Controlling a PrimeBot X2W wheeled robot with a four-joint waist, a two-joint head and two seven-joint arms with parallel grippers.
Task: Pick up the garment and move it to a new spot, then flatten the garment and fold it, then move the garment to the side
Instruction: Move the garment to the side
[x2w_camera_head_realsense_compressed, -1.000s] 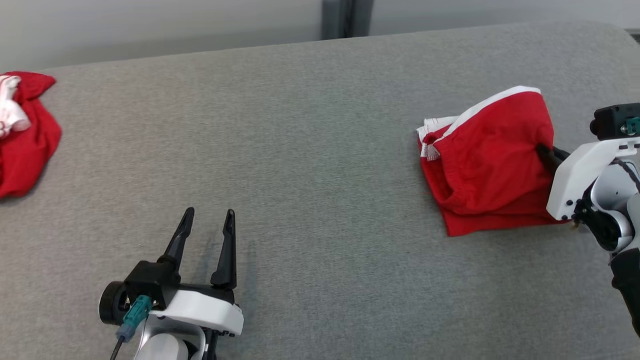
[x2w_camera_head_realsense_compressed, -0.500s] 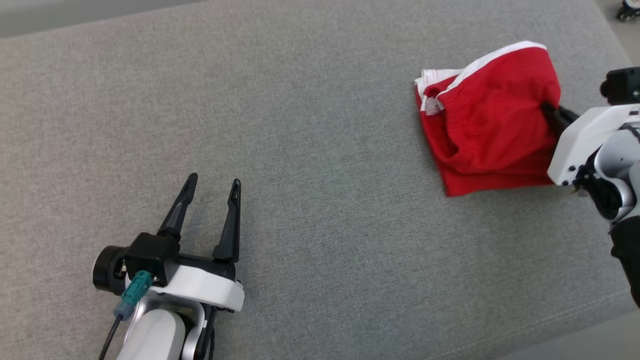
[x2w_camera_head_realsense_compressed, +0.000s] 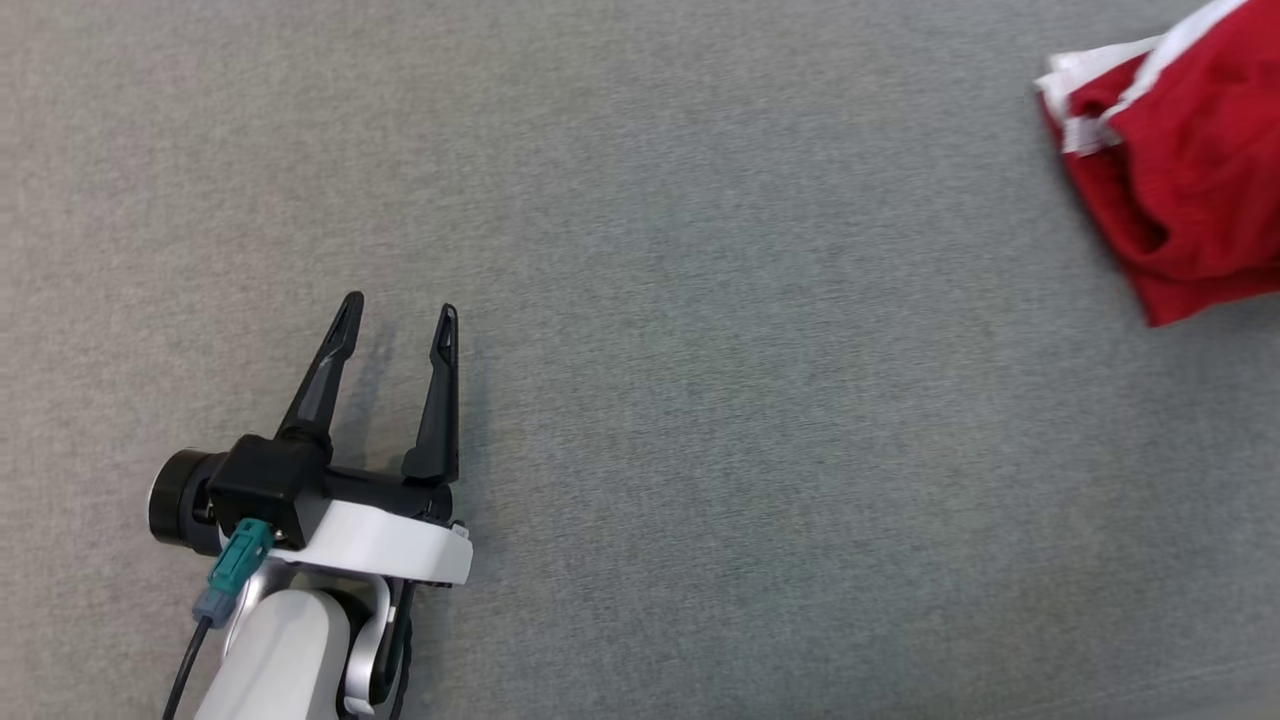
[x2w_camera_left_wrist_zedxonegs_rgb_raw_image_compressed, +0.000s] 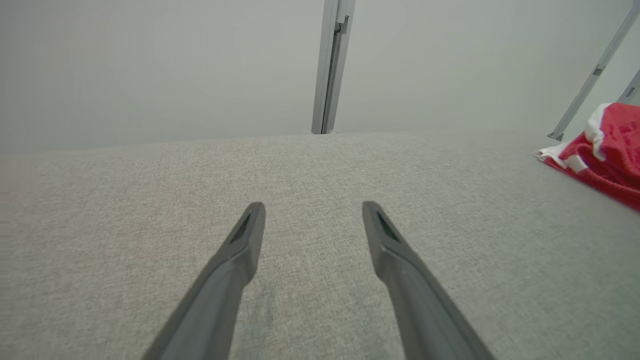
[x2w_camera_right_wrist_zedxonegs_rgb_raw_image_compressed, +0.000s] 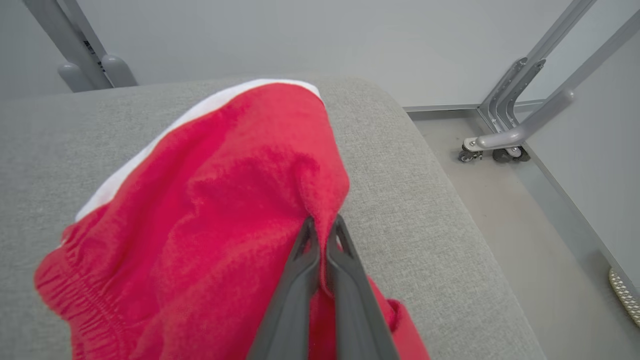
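The garment (x2w_camera_head_realsense_compressed: 1180, 190) is red with white trim, bunched at the right edge of the head view on the grey cushioned surface (x2w_camera_head_realsense_compressed: 700, 300). In the right wrist view my right gripper (x2w_camera_right_wrist_zedxonegs_rgb_raw_image_compressed: 322, 225) is shut on a pinched fold of the garment (x2w_camera_right_wrist_zedxonegs_rgb_raw_image_compressed: 215, 210), which lifts toward the fingers near the surface's right end. My left gripper (x2w_camera_head_realsense_compressed: 398, 312) stands open at the lower left, fingers low over bare grey fabric with nothing between them. The left wrist view shows the left gripper (x2w_camera_left_wrist_zedxonegs_rgb_raw_image_compressed: 312, 210) open and the garment (x2w_camera_left_wrist_zedxonegs_rgb_raw_image_compressed: 607, 150) far off at the right.
The surface's rounded right edge (x2w_camera_right_wrist_zedxonegs_rgb_raw_image_compressed: 450, 190) drops to a pale floor. Metal frame legs on casters (x2w_camera_right_wrist_zedxonegs_rgb_raw_image_compressed: 492, 150) stand beyond it. A grey post (x2w_camera_left_wrist_zedxonegs_rgb_raw_image_compressed: 332, 65) rises against the wall behind the surface's far edge.
The head camera has tilted down and turned left, so the wall, the other red cloth and my right arm have left the view. The right gripper stays shut on the garment.
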